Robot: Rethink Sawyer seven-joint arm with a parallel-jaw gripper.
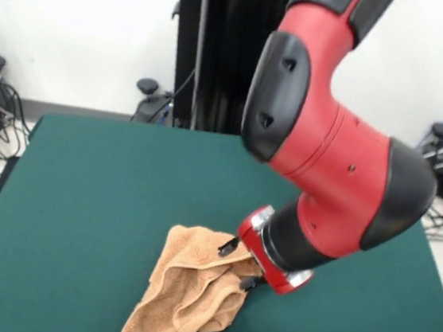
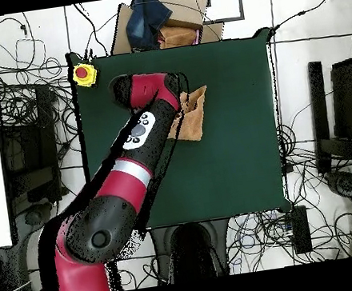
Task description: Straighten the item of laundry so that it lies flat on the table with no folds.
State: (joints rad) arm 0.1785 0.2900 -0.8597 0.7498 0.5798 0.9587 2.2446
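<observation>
The light orange-tan towel [image 1: 191, 291] lies crumpled with folds on the dark green table [image 1: 98, 192], near the front edge and a little left of the middle. My gripper [image 1: 239, 265] points mostly down at the towel's upper right edge. Its two black fingertips [image 1: 228, 248] stand apart, with the towel below them. In the overhead view the towel [image 2: 196, 113] lies next to the gripper [image 2: 178, 123], in the far part of the table [image 2: 238, 159]. The towel's tag does not show.
The red and black arm [image 1: 328, 146] hangs over the table's right half. A yellow box with a red button [image 2: 83, 74] sits at a table corner. A cardboard box with dark cloth [image 2: 157, 17] stands beyond the far edge. Cables lie around the table.
</observation>
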